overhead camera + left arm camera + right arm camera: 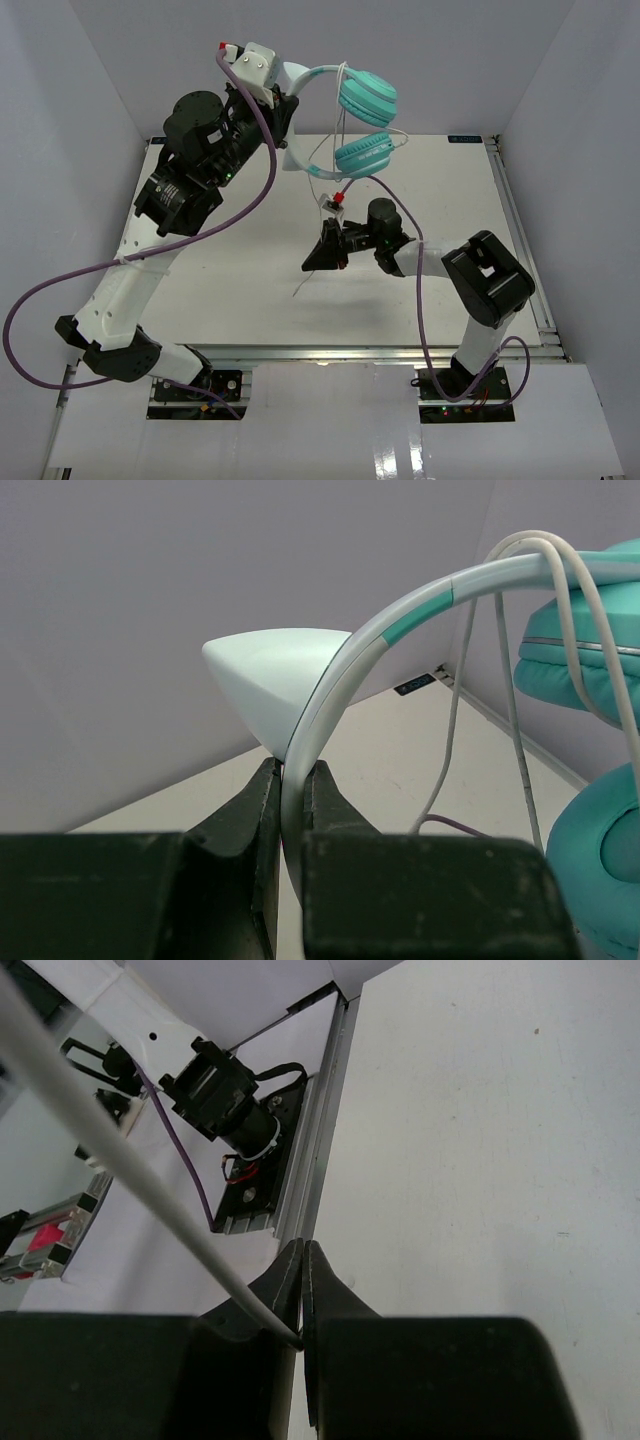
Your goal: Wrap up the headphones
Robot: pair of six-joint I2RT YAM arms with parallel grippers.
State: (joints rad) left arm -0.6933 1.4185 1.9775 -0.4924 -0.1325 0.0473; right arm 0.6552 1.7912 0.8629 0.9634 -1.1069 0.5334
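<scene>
Pale white tabletop [250,290] spreads beneath both arms, with light panels walling it in. The left arm [190,190] rears high over the far left part of it, and a purple cable [60,284] loops off its side. The right arm [490,280] bends low across the middle.

The headphones [365,100] hang in the air well above the table, out to the right of the left gripper [283,108]. Its jaws are pinched tight on the thin headband [330,680], which arcs up and away toward the two teal ear cups [570,670], stacked one above the other in the top view.

Below the cups, the right gripper [322,256] is closed to a slit on the white cord [130,1160]. The cord enters between its fingertips and runs slack up toward the headphones. Loops of cord drape over the headband near the upper cup, and a thin tail of it trails from the right gripper down toward the table.
</scene>
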